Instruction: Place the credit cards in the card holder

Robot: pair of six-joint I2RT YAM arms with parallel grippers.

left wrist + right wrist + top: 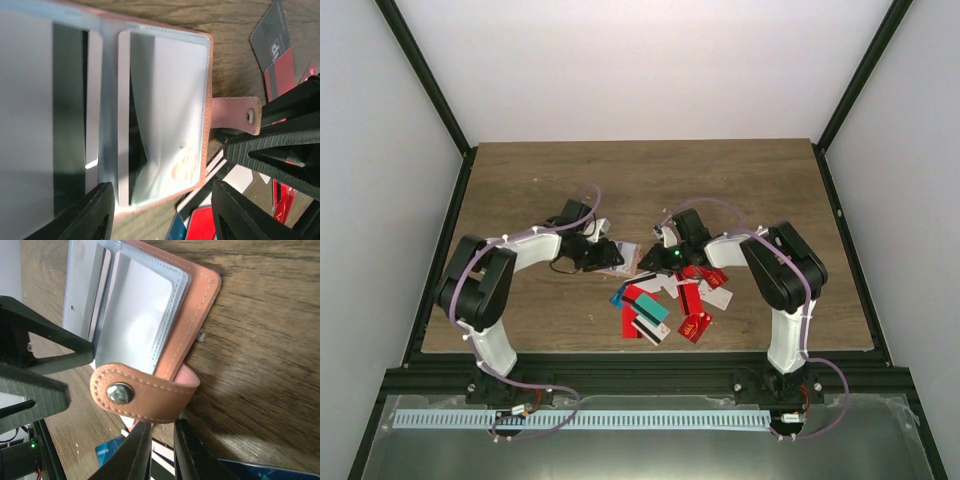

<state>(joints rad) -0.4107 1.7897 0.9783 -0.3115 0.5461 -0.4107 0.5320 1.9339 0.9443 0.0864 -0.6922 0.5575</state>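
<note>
Wrist views alone show card holder (196, 305) sleeves; left end effector (162, 189) apart, right end effector (162, 426) partly open near it.

The holder (197, 300) is salmon-brown leather with pale stitching; its strap (145, 400) matches and bears a silver snap (119, 392). Its sleeves (170, 100) are milky clear plastic. The cards (695, 326) are mostly red, with some white, teal and blue, a few black-striped. The table (640, 175) is brown wood grain. The arms (480, 285) are black and white with lilac cables (593, 193).
</note>
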